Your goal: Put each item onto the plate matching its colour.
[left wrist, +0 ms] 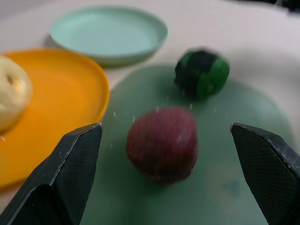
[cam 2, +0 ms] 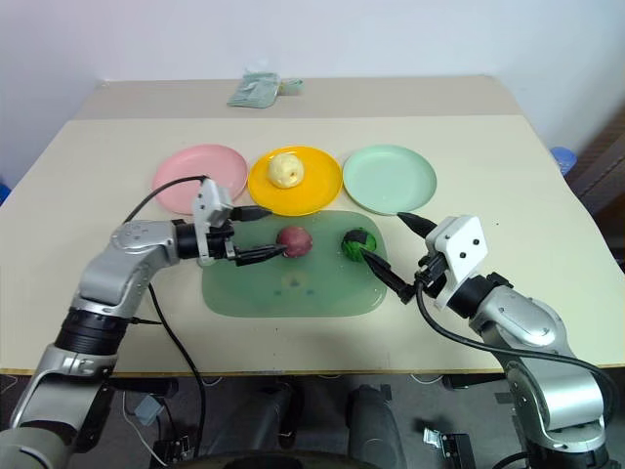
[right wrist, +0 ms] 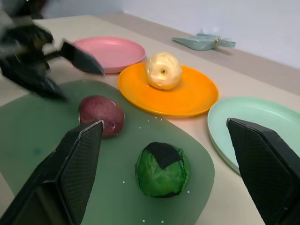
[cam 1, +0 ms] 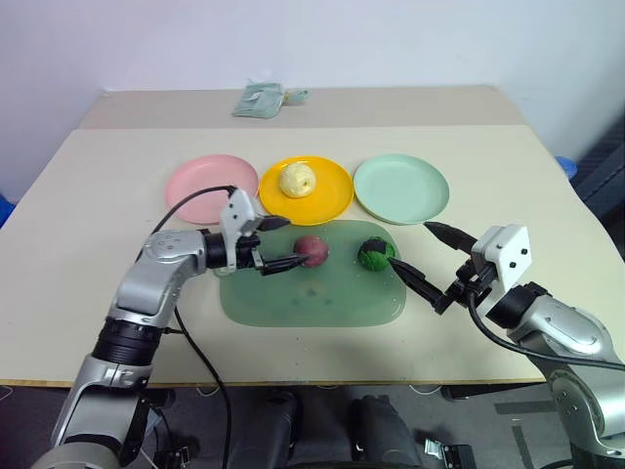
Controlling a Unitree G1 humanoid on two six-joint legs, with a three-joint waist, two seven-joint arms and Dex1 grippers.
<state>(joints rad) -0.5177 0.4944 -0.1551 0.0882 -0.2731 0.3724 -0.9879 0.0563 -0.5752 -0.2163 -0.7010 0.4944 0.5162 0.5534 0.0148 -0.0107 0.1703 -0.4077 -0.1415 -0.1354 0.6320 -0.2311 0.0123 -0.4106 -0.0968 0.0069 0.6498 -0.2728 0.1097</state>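
Left gripper (cam 1: 276, 244): fingers spread wide, nothing held, pointing across the tray at the maroon item (cam 1: 312, 249), which lies just off its fingertips. In the left wrist view the maroon item sits between the two fingers but apart from both.

Right gripper (cam 1: 422, 256): also spread wide and holding nothing; one finger reaches over the tray's right edge near the green item (cam 1: 375, 254), the other points toward the mint green plate (cam 1: 401, 188). No contact seen.

Maroon and green items both rest on the translucent green tray (cam 1: 312, 293), well apart from each other.

Yellow item (cam 1: 297, 180) sits on the yellow plate (cam 1: 330, 195). Pink plate (cam 1: 205, 186) to its left, mint green plate to its right; both bare.

All on the desk (cam 1: 98, 244). A pale green packet (cam 1: 259, 99) lies at the far edge
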